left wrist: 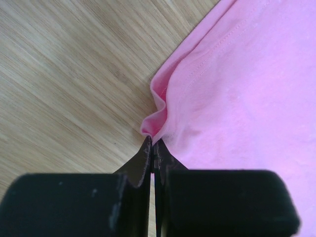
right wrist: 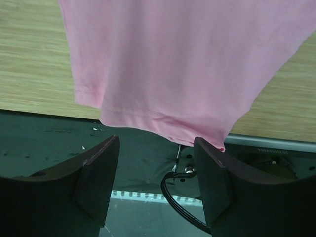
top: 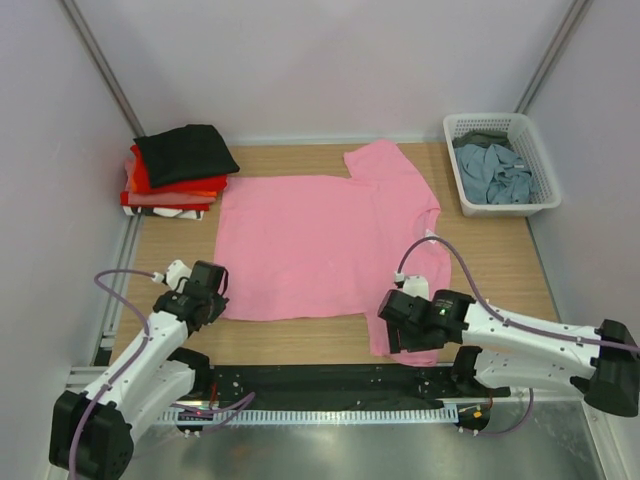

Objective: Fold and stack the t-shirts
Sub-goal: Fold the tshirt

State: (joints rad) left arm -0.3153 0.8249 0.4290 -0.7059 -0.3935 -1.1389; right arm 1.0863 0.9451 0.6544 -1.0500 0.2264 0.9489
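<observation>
1. The pink shirt [top: 310,240] lies spread flat in the middle of the desk [top: 495,262].
2. The left fingers [left wrist: 142,165] pinch its near corner tight.
3. The right fingers [right wrist: 98,177] are apart, just by its sleeve.

You are looking down from above and behind the arm bases, taking in the whole table [top: 500,270]. Your 2 wrist views are sitting close: the left gripper [left wrist: 151,143] is facing a corner of the pink t-shirt [left wrist: 247,98], the right gripper [right wrist: 157,143] its front hem. All 3 are sharing that shirt.
</observation>
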